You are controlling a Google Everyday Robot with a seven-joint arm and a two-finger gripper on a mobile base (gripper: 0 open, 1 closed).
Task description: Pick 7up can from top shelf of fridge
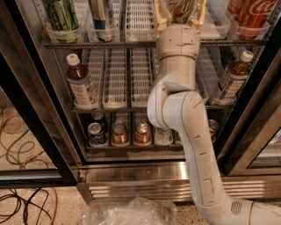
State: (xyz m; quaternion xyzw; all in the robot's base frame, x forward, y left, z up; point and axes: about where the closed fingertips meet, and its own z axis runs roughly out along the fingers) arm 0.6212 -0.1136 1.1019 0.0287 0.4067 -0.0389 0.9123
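The 7up can, white with a green and red logo, stands on the top shelf of the fridge; its upper part is cut off by the frame's top edge. My gripper reaches up into that shelf from below. Its tan fingers stand open on either side of the can's lower body, close against it. The white arm rises in front of the middle and lower shelves and hides part of them.
A dark green can, a blue-silver can and a red Coca-Cola can share the top shelf. Brown bottles stand on the middle rack, small cans on the lowest. Black door frame at left, cables and a plastic bag on the floor.
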